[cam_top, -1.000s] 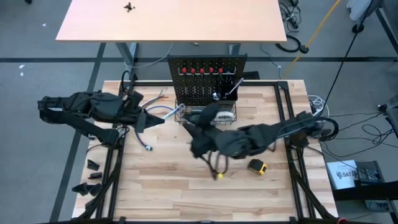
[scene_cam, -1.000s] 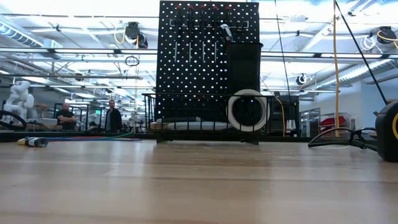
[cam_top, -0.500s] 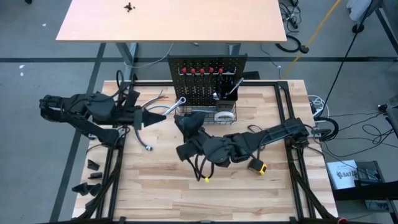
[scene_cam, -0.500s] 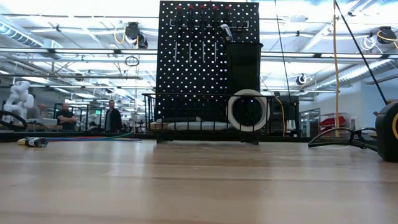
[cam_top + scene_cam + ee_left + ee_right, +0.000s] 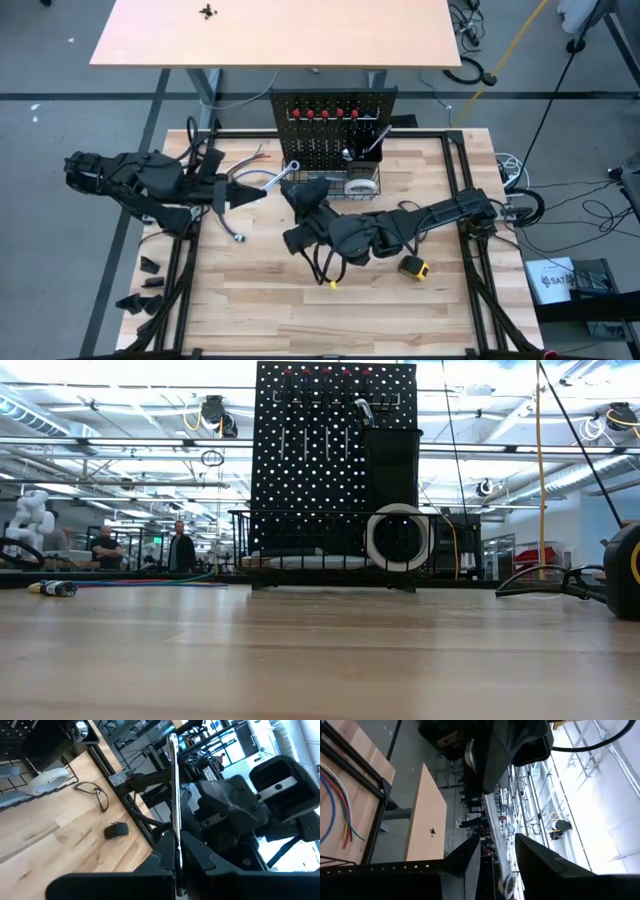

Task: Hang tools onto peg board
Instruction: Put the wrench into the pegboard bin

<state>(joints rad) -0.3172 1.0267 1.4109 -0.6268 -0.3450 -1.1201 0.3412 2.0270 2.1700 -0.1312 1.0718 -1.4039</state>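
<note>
Pulls the right gripper (image 5: pixel 299 190) back off the wire basket (image 5: pixel 300 183), compared with a second ago, to just beside the basket's left end and high over the desk (image 5: pixel 260 290). Shows, in the right wrist view, the right gripper (image 5: pixel 497 865) spread a little with the wrench's free end between the jaws. Leaves the white tape roll (image 5: pixel 362 185) lying in the basket at the foot of the peg board (image 5: pixel 335 140), plain in the low view as well (image 5: pixel 398 538).

Meanwhile keeps the left gripper (image 5: pixel 236 192) at the left, about as close to the board as a second ago. Pinches the silver wrench (image 5: pixel 272 179) firmly by its handle end, jaws pressed against the shank (image 5: pixel 174 795). Points the wrench's free head toward the board's lower left corner, near the board but clearly not yet on any peg.

Reads as a hand-over: right arm about to take the wrench, left arm holding it out. Still calls for lining up the wrench's ring with a free hook, likely with care not to brush the red-handled screwdrivers (image 5: pixel 325 113) already hung along the top row. Leaves the yellow-black tape measure (image 5: pixel 413 267) on the desk, well apart from the board, for later.
</note>
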